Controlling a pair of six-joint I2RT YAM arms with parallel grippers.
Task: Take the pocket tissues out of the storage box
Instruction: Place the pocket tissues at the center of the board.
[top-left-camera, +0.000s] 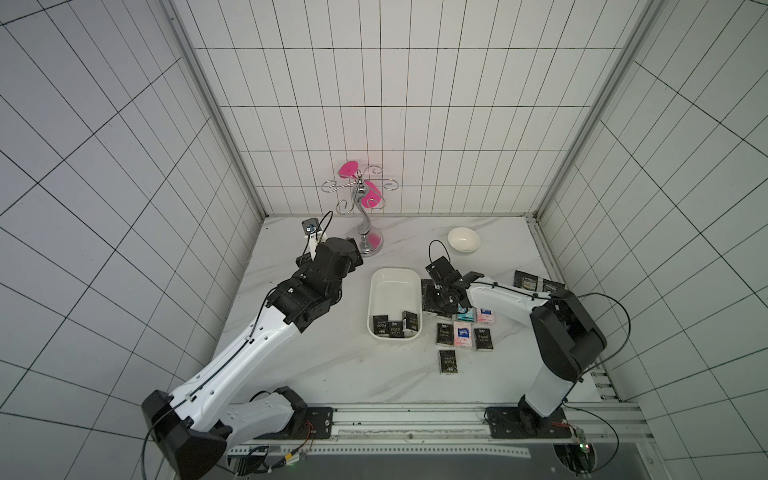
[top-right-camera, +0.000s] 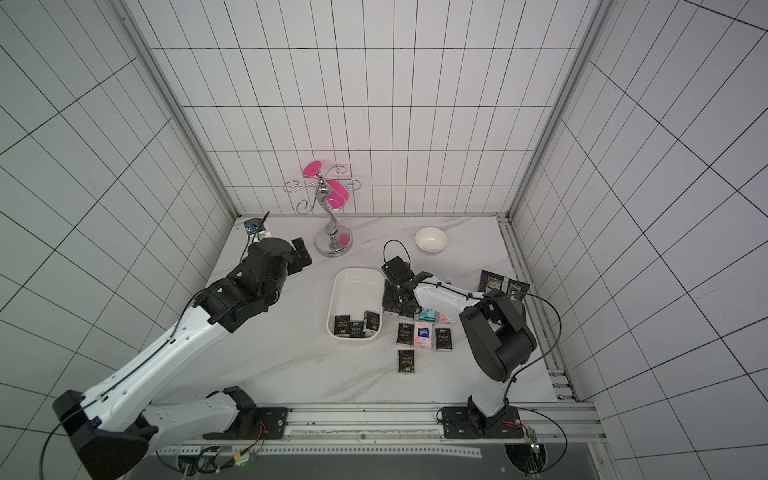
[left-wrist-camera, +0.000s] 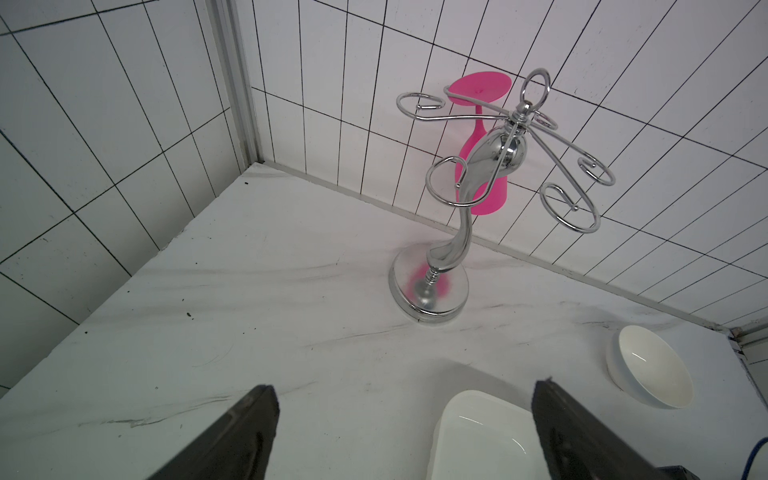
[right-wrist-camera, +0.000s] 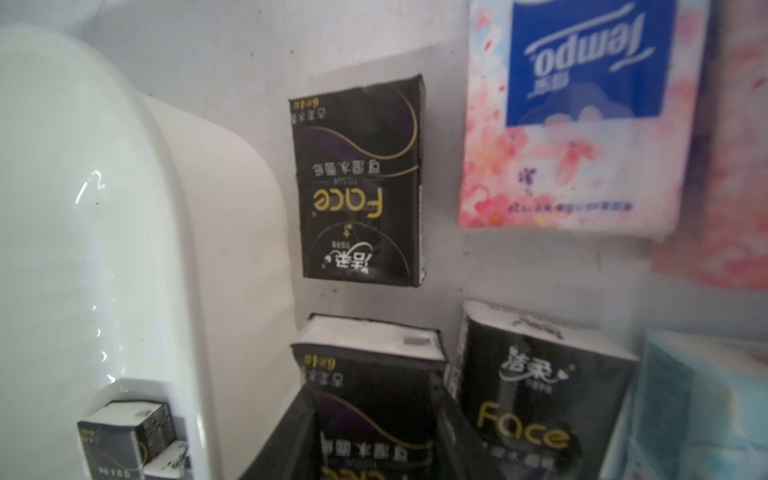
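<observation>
Left gripper (left-wrist-camera: 405, 386): jaws wide, nothing between, raised off the table (top-left-camera: 345, 374). Ahead and slightly right of it, rack (top-left-camera: 370, 244) with a pink glass (top-left-camera: 370, 200) hung, close to the back wall. Right of it, box (top-left-camera: 395, 291): far end bare, black packs (top-left-camera: 395, 328) crowded at the near end. Wide bare marble between left arm and the box's left rim, more along the front edge.

Right gripper (right-wrist-camera: 378, 378): narrow, clamped on a Face pack (right-wrist-camera: 365, 419), pointing down just outside the box's right rim, little room on that side. Second black pack (right-wrist-camera: 540, 395) just beside the held one; teal pack (top-left-camera: 466, 318) close on the gripper's right. Toward the base from the tips, a row (top-left-camera: 462, 336) of three flat packs, black, pink, black, small gaps between; lone pack (top-left-camera: 448, 361) nearer still, clear all round. Bowl (top-left-camera: 463, 240) past the gripper toward the back wall, well apart. Far right, pouches (top-left-camera: 538, 283) by the table's right edge.
</observation>
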